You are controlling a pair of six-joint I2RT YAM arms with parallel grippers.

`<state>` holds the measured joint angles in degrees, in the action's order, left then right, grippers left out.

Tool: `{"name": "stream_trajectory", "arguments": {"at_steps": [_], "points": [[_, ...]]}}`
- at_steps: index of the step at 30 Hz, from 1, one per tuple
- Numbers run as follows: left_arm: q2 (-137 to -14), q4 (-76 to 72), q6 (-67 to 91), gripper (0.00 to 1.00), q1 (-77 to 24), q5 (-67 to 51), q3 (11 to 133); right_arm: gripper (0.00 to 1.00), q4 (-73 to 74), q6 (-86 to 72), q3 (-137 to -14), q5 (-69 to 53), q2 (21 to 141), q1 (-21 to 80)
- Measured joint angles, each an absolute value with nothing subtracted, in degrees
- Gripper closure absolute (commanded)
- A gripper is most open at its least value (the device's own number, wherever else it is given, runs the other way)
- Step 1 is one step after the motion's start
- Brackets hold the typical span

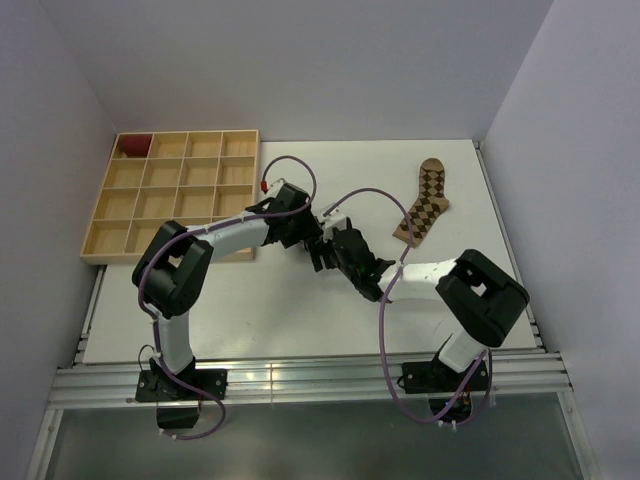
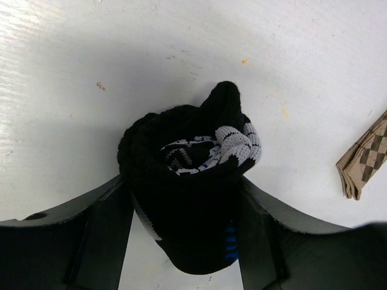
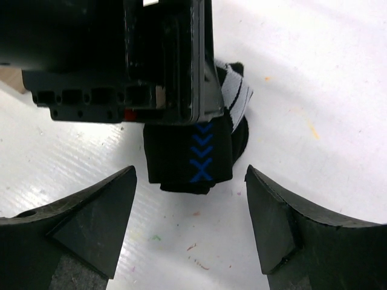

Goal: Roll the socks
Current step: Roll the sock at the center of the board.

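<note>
A rolled black sock bundle with grey-white patterning and blue chevrons sits on the white table. My left gripper is part open around it, one finger on each side of the roll. In the right wrist view the roll hangs below the left gripper's body. My right gripper is open and empty, its fingers spread just in front of the roll and not touching it. In the top view both grippers, left and right, meet at the table's middle and hide the roll. A brown argyle sock lies flat at the back right.
A wooden compartment tray stands at the back left, with a red item in its far-left corner cell. The argyle sock's edge shows in the left wrist view. Grey walls enclose the white table.
</note>
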<state>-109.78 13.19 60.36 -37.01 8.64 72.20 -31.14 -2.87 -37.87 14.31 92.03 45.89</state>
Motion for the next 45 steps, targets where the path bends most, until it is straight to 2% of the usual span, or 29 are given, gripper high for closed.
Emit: {"name": "stream_trajectory", "arguments": {"at_steps": [9,13,17,18,19,20,22,23,29,32,39,45], "points": [[-109.8,14.0,59.6,0.35,-37.0,8.6,72.6,0.20,-32.4,-1.9,-39.6,13.7,95.1,45.9],[-109.8,14.1,59.4,0.35,-37.0,8.4,72.7,0.25,-33.1,-1.7,-39.8,13.2,98.0,45.9],[-110.0,14.0,59.3,0.34,-37.0,8.2,72.7,0.46,-33.9,-1.5,-40.3,12.8,100.5,45.8],[-110.0,14.0,59.3,0.34,-37.0,8.2,72.7,0.62,-34.2,-1.6,-40.3,12.6,100.8,45.7],[-110.0,14.0,59.2,0.33,-37.0,8.2,72.7,0.70,-34.3,-1.5,-40.3,12.4,100.8,45.7],[-110.0,13.9,59.1,0.33,-37.0,8.2,72.7,0.85,-34.4,-1.8,-40.3,12.1,100.7,45.4],[-110.0,13.7,59.0,0.30,-36.9,8.4,72.6,0.97,-34.8,-2.8,-40.3,10.4,100.7,44.7],[-110.0,13.3,58.9,0.28,-36.9,8.4,72.4,1.00,-34.9,-3.2,-40.3,9.5,100.6,44.2],[-109.9,9.6,58.3,0.10,-36.8,8.4,70.0,1.00,-35.1,-10.3,-39.8,-4.1,100.2,37.7],[-109.2,7.1,58.0,0.06,-36.8,8.4,68.2,1.00,-33.9,-14.3,-39.8,-11.6,100.3,34.2],[-105.3,3.0,57.8,0.05,-36.8,8.6,61.8,1.00,-32.9,-21.2,-40.2,-23.4,102.3,29.5],[-104.8,1.3,57.8,0.19,-36.3,8.6,60.8,1.00,-32.8,-24.2,-41.3,-27.9,103.5,28.1]]}}
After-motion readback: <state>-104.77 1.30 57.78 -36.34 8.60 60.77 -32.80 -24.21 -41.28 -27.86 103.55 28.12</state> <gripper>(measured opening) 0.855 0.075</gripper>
